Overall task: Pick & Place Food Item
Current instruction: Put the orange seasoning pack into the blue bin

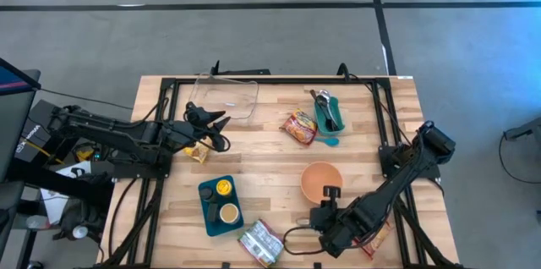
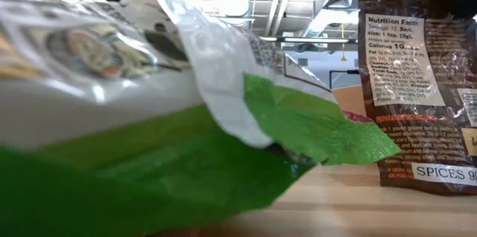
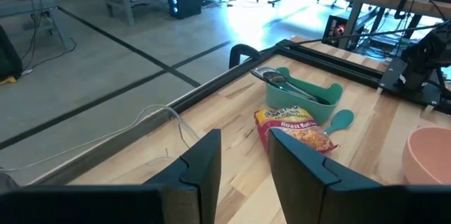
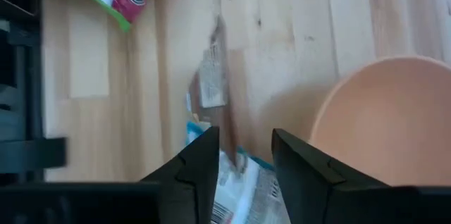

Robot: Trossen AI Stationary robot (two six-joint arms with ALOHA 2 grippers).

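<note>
Evenly lit from overhead, with only soft shadows on the wooden surface (image 1: pixel 270 163). Heavily out of focus up close in the low view, where the green-and-white packet (image 2: pixel 149 118) fills the frame as a smear. Motion-blurred beside the peach bowl (image 4: pixel 387 118) in the right wrist view; bright window glare beyond the teal container (image 3: pixel 306 97).

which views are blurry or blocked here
Low view: a green-and-white food packet sits right at the lens, out of focus, filling most of the frame; the brown spice packet behind it reads sharp. Right wrist view: smeared by motion. High view and left wrist view: clear.
</note>
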